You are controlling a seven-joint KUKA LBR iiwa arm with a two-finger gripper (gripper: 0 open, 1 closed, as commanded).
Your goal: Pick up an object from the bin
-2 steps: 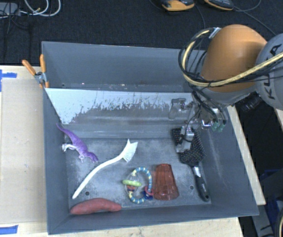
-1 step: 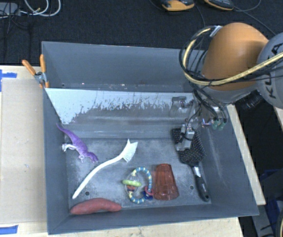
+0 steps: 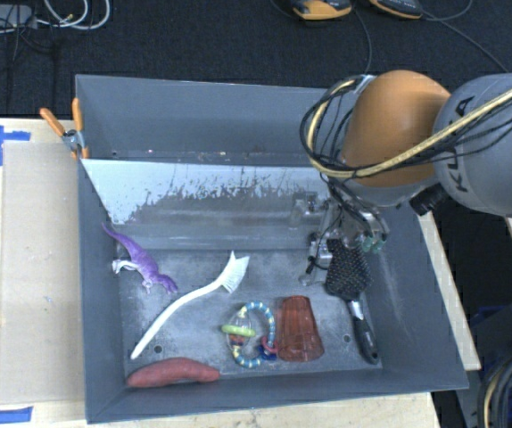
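A grey metal bin (image 3: 194, 132) is seen from above, with the arm (image 3: 488, 150) entering from the right. The arm's wrist is capped by an orange cover (image 3: 399, 123) and looped with dark cables (image 3: 327, 136). The end effector (image 3: 323, 259) is lowered into the right half of the bin, close to the foot of the back wall. Whether it is open or closed cannot be told, as its tip is partly masked by the wrist above it. The nearest thing is a black brush (image 3: 352, 283), which lies on the bin floor at the right. The brush's bristled head is placed just beside the end effector on its right, and its slim handle is directed toward the near right corner. A grip on the brush cannot be confirmed. The remaining things are spread over the floor, well apart from the end effector — a reddish-brown ridged block (image 3: 297, 328) near the front wall, with a ring of coloured beads (image 3: 254, 333) touching its left side. A long white brush (image 3: 189, 303) is laid diagonally across the middle, its head uppermost. A purple toy dinosaur (image 3: 142, 266) is placed at the left, and a red sausage-shaped piece (image 3: 174, 374) is set along the front left edge.
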